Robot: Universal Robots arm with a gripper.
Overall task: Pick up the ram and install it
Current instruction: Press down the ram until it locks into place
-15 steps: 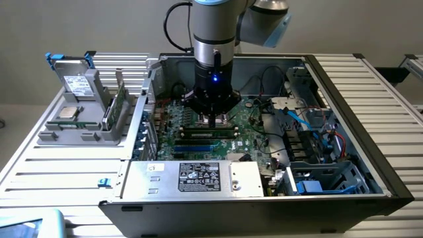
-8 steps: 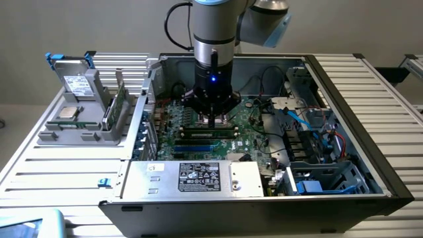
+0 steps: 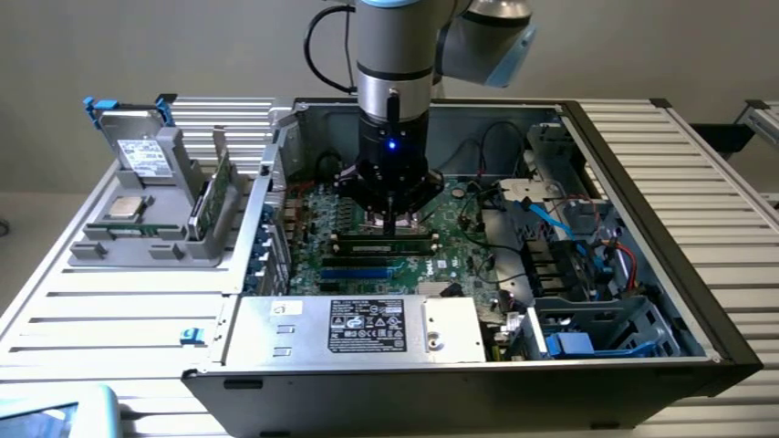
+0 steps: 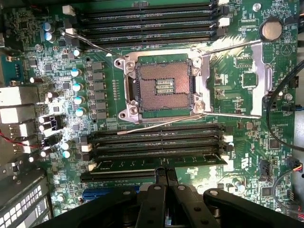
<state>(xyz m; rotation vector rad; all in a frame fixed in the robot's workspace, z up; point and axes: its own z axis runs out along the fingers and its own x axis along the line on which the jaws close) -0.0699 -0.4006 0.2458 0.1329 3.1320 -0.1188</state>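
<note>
Exterior view. Open computer case (image 3: pixel 633 164) lying on its side on the slatted desk (image 3: pixel 109 310), the motherboard facing up so the slots can be reached from above. Arm upright over the case; pincer (image 3: pixel 387 219) low over the board, just above the memory slots. The ram (image 3: pixel 387 243), a long green stick, sits in a slot directly under the pincer, lengthwise along the slot row. Contents of case: power supply (image 3: pixel 365 327) with white label at the near edge, drive cage and cables at the exterior view's right. Grey holder tray (image 3: pixel 146 245) beside the case at the exterior view's left, keeping parts upright or flat for picking: a silver processor (image 3: pixel 127 206), a grey drive (image 3: pixel 144 151) standing, another green board (image 3: pixel 214 196) on edge

Wrist view. Pincer (image 4: pixel 166 178) clenched, fingers (image 4: pixel 160 176) pressed together, tips resting on the top edge of the ram (image 4: pixel 156 164), not gripping it; judged to be pushing it down into its slot. Empty processor socket (image 4: pixel 164 88) with its lever raised; black memory slots (image 4: pixel 152 21) on the far side of the socket, empty
</note>
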